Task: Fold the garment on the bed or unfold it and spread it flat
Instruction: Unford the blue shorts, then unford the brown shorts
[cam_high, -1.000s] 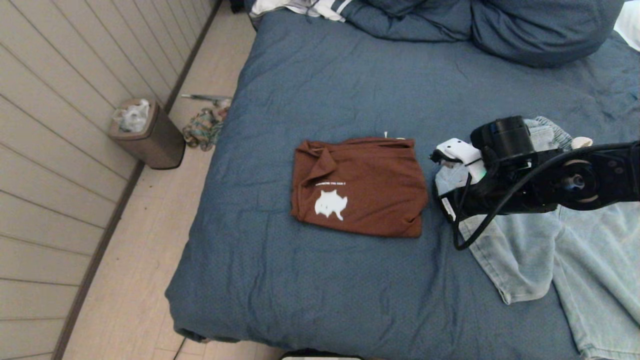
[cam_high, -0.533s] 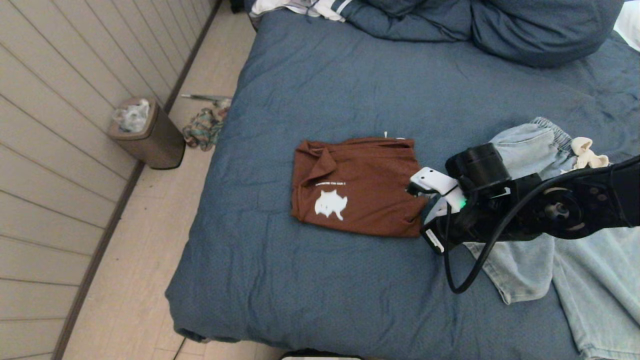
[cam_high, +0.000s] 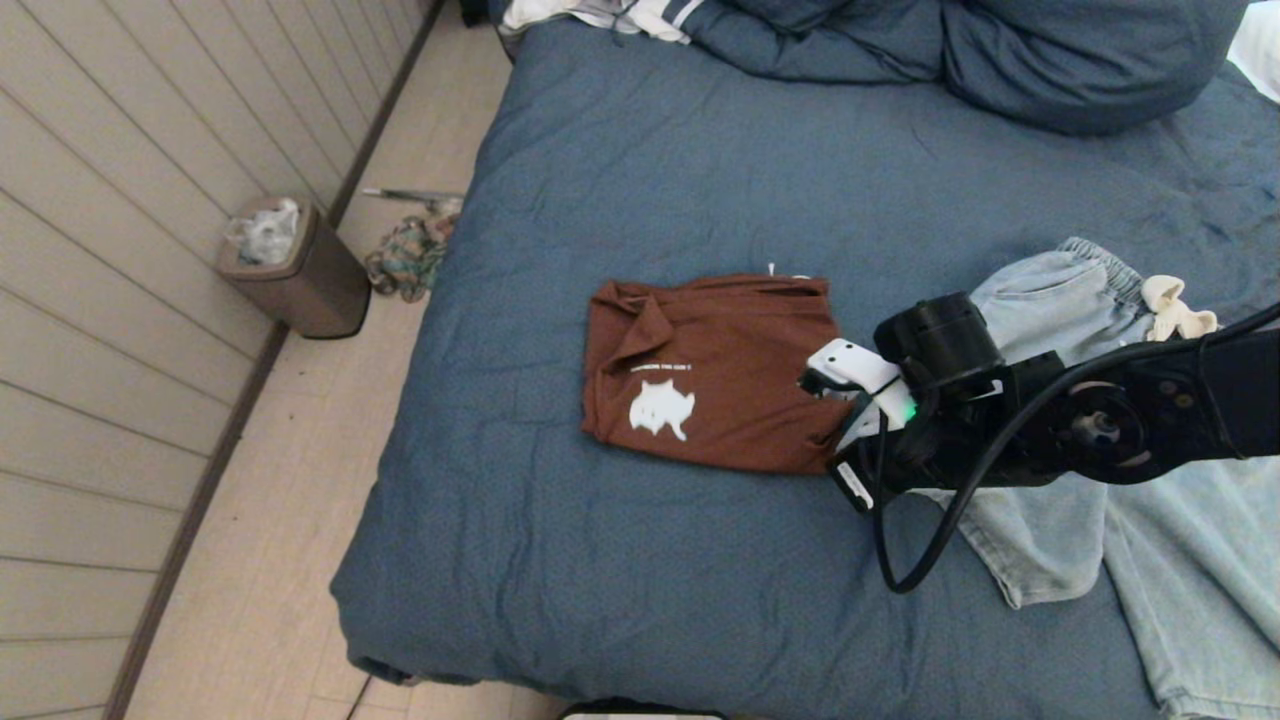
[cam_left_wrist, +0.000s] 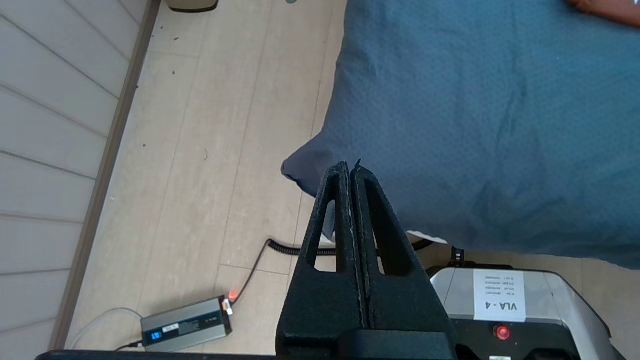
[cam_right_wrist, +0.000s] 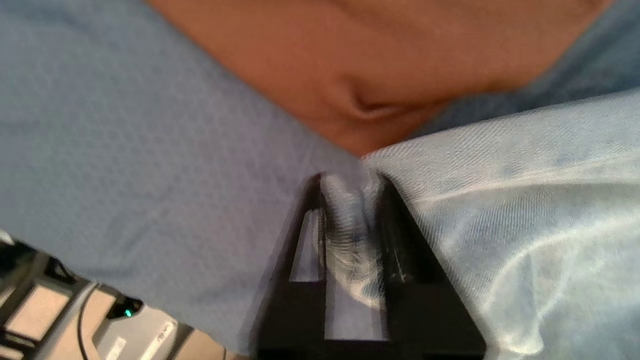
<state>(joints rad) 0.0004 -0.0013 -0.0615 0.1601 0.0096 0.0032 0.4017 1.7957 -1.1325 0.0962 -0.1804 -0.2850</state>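
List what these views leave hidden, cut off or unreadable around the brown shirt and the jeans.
- Head view: the right tool and arm cover the brown shirt corner and the jeans edge.
- Head view: the jeans run off the frame's right edge.
- Head view: the shirt's small lettering is too small to read.
- Right wrist view: blurred, so the denim grip is unclear.

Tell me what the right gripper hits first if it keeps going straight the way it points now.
Most likely the folded brown shirt. The right gripper, with a fold of the light blue jeans between its fingers, points at the shirt's near corner just ahead; a narrow strip of the bed cover may come first, depth is unclear.
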